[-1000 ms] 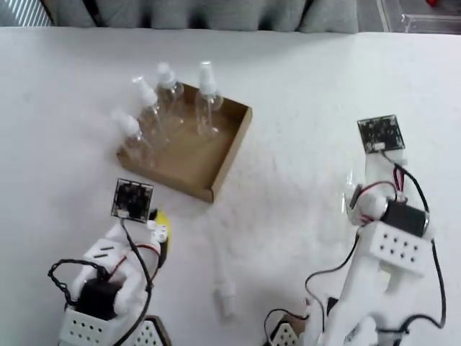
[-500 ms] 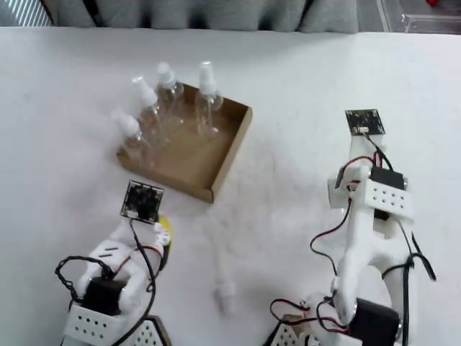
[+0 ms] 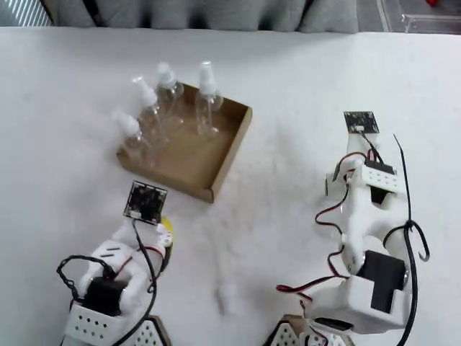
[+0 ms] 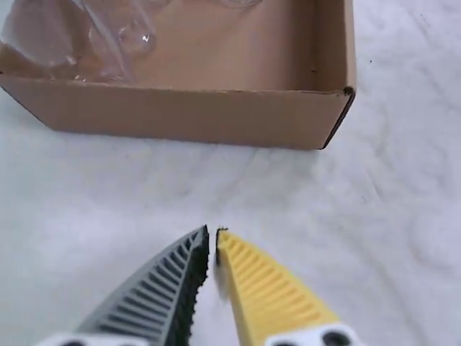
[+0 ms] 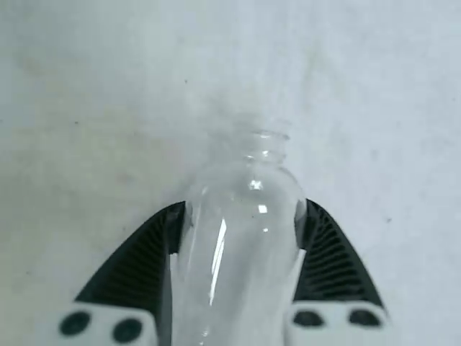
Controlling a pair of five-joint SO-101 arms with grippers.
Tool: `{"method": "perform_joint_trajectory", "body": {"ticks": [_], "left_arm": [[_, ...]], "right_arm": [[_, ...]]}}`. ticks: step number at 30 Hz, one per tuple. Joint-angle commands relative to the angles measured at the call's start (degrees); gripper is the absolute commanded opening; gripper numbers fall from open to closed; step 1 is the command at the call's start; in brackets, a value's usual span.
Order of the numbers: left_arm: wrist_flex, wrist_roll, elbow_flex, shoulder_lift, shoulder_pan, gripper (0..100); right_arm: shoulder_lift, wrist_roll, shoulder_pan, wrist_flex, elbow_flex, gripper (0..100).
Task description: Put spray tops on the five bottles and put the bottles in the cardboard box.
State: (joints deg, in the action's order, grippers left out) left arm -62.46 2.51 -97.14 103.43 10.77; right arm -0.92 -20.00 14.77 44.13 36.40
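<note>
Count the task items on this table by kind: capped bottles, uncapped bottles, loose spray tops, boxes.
Clear plastic bottles with white spray tops fitted: 4
Clear plastic bottle without a top, in the right end effector: 1
Loose white spray top: 1
Brown cardboard box: 1
Total: 7

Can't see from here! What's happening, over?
Left jaws shut, empty. Right jaws shut on uncapped bottle. Four capped bottles in box. Spray top loose on table.
</note>
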Motion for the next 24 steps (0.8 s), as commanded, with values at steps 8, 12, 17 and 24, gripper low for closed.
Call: {"method": "perform_joint_trajectory", "body": {"ticks": [8,12,17,24], "left_arm": [[1.67,-0.18,2.64,0.92,-4.35,2],[1.05,-0.09,5.80,0.84,-10.68,2],[0.79,0.88,9.05,0.75,-17.71,2],[1.14,5.10,12.48,-3.91,-22.64,2]], "right_arm": [[18.77,0.62,-6.73,24.48,-7.12,1.5],[30.90,0.70,-16.66,32.40,-7.03,1.5],[43.21,0.70,-36.00,35.38,-6.59,1.5],[45.93,7.21,-60.97,26.86,1.67,1.5]]}}
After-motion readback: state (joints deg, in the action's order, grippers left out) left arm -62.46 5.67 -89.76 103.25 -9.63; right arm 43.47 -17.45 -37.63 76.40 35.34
